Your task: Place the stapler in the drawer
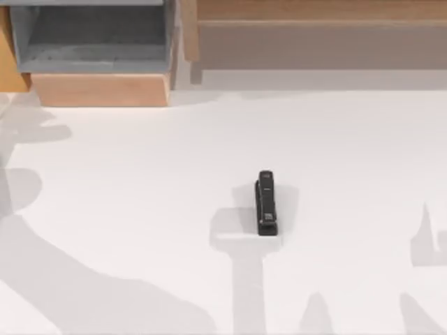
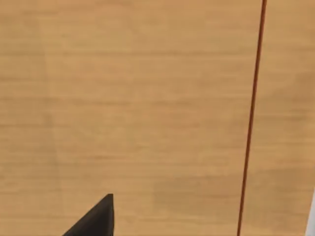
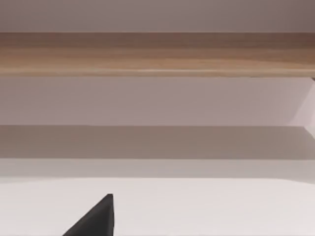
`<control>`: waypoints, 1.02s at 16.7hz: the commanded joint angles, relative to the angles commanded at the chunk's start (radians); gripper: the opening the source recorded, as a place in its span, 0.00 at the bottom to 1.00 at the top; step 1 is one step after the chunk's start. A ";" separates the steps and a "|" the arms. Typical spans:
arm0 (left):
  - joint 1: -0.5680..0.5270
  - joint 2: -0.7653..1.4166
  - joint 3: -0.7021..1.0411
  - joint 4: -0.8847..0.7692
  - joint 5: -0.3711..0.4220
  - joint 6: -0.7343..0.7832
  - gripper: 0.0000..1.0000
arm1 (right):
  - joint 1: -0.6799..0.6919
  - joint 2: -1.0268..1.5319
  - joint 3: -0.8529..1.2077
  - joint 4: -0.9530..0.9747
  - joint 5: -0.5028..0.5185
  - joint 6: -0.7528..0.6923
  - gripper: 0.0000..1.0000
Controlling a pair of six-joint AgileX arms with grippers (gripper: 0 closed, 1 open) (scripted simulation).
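stapler (image 1: 266, 203) first: from above you see it lying flat on the white worktop (image 1: 140, 209), long axis running toward and away from the drawer (image 1: 98, 42), well apart from it and off to the drawer's right. nothing touches it, so your pick has not begun. the drawer stands pulled open, grey inside, with its tan front panel (image 1: 101, 89) facing the stapler; judging by that, it is ready to take the stapler without a separate opening step. a long brown wooden ledge (image 1: 314, 14) runs just beside the drawer on its right. arm shadows fall across the worktop around the stapler.

in the left wrist view you get a tan wooden surface close up, with a thin dark red seam (image 2: 251, 118) down it, so i judge the left arm sits near the drawer's woodwork. one dark fingertip of the left hand (image 2: 96, 219) pokes into the corner; you cannot tell whether that hand is released or clenched, and it holds nothing visible.

in the right wrist view you look across bare worktop at the ledge. a dark fingertip of the right hand (image 3: 96, 219) shows; again you cannot tell its state.
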 joint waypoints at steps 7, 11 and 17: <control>-0.002 0.004 0.009 -0.004 -0.002 0.000 0.77 | 0.000 0.000 0.000 0.000 0.000 0.000 1.00; -0.002 0.004 0.009 -0.004 -0.002 0.000 0.47 | 0.000 0.000 0.000 0.000 0.000 0.000 1.00; -0.002 0.004 0.009 -0.004 -0.002 0.000 0.02 | 0.000 0.000 0.000 0.000 0.000 0.000 1.00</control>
